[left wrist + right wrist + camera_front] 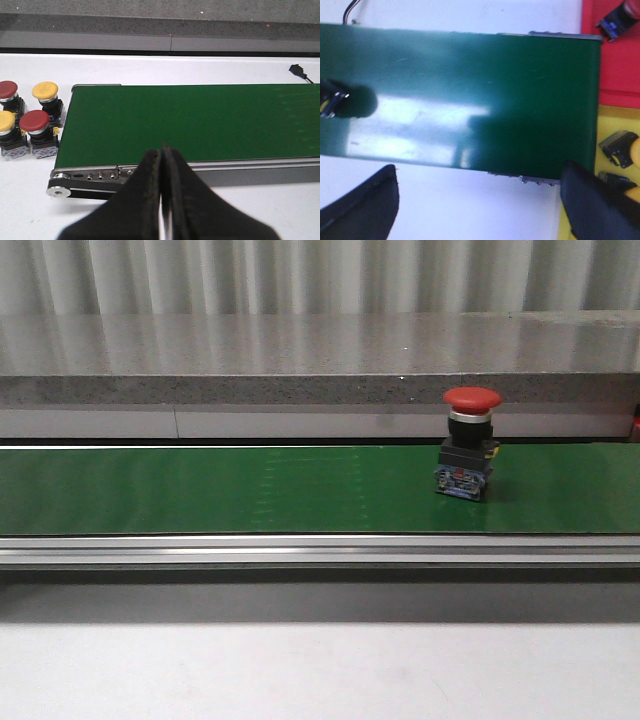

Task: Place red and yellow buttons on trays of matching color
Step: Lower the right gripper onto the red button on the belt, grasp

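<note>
One red button (468,456) with a black and blue base stands upright on the green belt (250,490), right of centre. Its base (330,100) shows at the edge of the right wrist view. My right gripper (479,192) hangs open over the white table beside the belt's end, nothing between its fingers. A red tray (620,55) and a yellow tray (615,125) lie past that end; the yellow one holds buttons (622,150). My left gripper (162,165) is shut and empty near the belt's other end. Two red buttons (36,131) and two yellow buttons (46,97) wait there.
The belt's metal rail (320,550) runs along its near side. A grey stone ledge (320,360) rises behind the belt. A black cable end (298,71) lies on the white table beyond the belt. Another button's base (617,22) lies on the red tray.
</note>
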You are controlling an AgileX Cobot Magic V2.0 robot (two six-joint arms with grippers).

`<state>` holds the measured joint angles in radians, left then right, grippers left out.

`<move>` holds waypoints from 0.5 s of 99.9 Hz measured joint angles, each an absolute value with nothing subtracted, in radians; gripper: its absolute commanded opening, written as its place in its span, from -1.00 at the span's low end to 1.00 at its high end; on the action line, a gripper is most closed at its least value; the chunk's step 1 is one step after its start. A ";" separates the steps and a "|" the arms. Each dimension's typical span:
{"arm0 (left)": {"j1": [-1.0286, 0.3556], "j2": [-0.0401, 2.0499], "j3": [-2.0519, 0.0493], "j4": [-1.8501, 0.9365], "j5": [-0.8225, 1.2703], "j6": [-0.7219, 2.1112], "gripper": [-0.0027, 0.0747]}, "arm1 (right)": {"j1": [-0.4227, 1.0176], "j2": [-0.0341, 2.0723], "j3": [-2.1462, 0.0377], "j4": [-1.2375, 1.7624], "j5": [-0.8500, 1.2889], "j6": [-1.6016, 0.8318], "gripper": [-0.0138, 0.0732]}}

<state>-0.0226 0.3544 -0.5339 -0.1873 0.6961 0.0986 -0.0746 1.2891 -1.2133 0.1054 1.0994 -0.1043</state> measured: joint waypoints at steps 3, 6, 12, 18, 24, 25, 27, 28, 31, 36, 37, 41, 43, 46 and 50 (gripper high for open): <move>-0.023 0.354 -0.534 -0.187 0.696 0.099 -0.98 | -0.059 1.303 -1.231 0.105 1.129 -0.118 0.80; -0.023 0.354 -0.534 -0.187 0.696 0.099 -0.98 | -0.047 1.321 -1.248 0.105 1.151 -0.131 0.80; -0.023 0.354 -0.534 -0.187 0.696 0.099 -0.98 | -0.019 1.351 -1.281 0.105 1.190 -0.168 0.80; -0.023 0.354 -0.534 -0.187 0.696 0.099 -0.98 | 0.006 1.383 -1.302 0.107 1.210 -0.213 0.80; -0.023 0.354 -0.534 -0.187 0.696 0.099 -0.98 | 0.033 1.408 -1.316 0.117 1.222 -0.272 0.80; -0.023 0.354 -0.534 -0.187 0.696 0.099 -0.98 | 0.036 1.413 -1.316 0.122 1.223 -0.278 0.80; -0.023 0.354 -0.534 -0.187 0.696 0.099 -0.98 | 0.045 1.422 -1.320 0.127 1.225 -0.298 0.80; -0.023 0.354 -0.534 -0.187 0.696 0.099 -0.98 | 0.047 1.425 -1.320 0.133 1.225 -0.305 0.80; -0.023 0.354 -0.534 -0.187 0.696 0.099 -0.98 | 0.059 1.437 -1.323 0.146 1.227 -0.336 0.80; -0.023 0.354 -0.534 -0.187 0.696 0.099 -0.98 | 0.073 1.458 -1.325 0.175 1.230 -0.379 0.80; -0.023 0.354 -0.534 -0.187 0.696 0.099 -0.98 | 0.075 1.465 -1.327 0.184 1.230 -0.385 0.80; -0.023 0.354 -0.534 -0.187 0.696 0.099 -0.98 | 0.080 1.484 -1.326 0.210 1.230 -0.422 0.80; -0.023 0.354 -0.534 -0.187 0.696 0.099 -0.98 | 0.082 1.491 -1.326 0.227 1.230 -0.440 0.80; -0.023 0.354 -0.534 -0.187 0.696 0.099 -0.98 | 0.084 1.509 -1.326 0.254 1.230 -0.463 0.80; -0.023 0.354 -0.534 -0.187 0.696 0.099 -0.98 | 0.084 1.529 -1.326 0.279 1.230 -0.491 0.80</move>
<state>-0.0226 0.3544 -0.5339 -0.1873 0.6961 0.0986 0.0836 1.5286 -1.3262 0.2793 1.2297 -0.4907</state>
